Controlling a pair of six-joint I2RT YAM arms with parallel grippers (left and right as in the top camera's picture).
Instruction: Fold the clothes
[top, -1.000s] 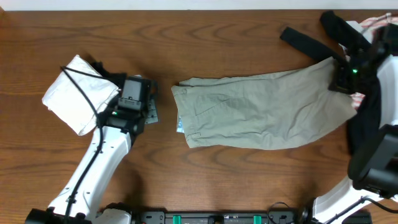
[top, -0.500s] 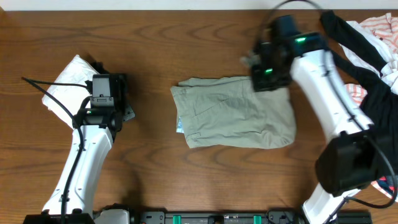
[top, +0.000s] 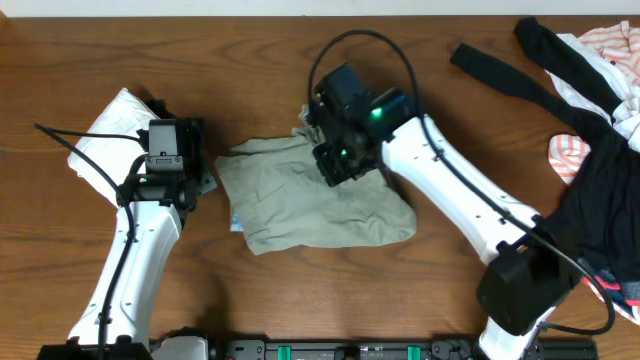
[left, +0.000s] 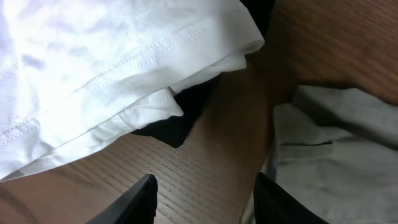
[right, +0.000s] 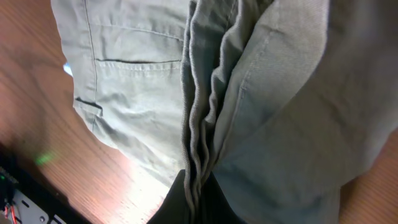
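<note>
In the right wrist view, at the bottom middle of the frame, the right gripper (right: 191, 198) is pinched tight on a bunched fold of the shorts (right: 261, 106). The layered edges of the cloth run up the frame from between its dark fingertips. To the left of that fold lies a flat panel of the garment with a stitched pocket line, and bare wood shows along the left edge.

In the left wrist view, the left gripper (left: 208, 200) has its two fingertips about half open at the bottom of the frame, with only wood between them and nothing held. The shorts lie at the right of that frame, close beyond the right-hand fingertip, but whether cloth and finger touch cannot be told. A white folded bundle (left: 93, 74) fills the upper left, with a dark piece of cloth (left: 180, 124) showing beneath its edge.

From overhead, the shorts sit as a rumpled, doubled-over heap in the middle of the table (top: 250, 60). The heap's left edge is just beside the left arm's wrist, and the right gripper holds a fold of it up above the table. A small pale blue tag (top: 235, 216) peeks out at the heap's left edge. Further off, the white bundle lies at the left of the frame. A black garment (top: 600, 190) and a pink-and-white striped one (top: 612, 42) are piled at the far right, well apart from the shorts.
</note>
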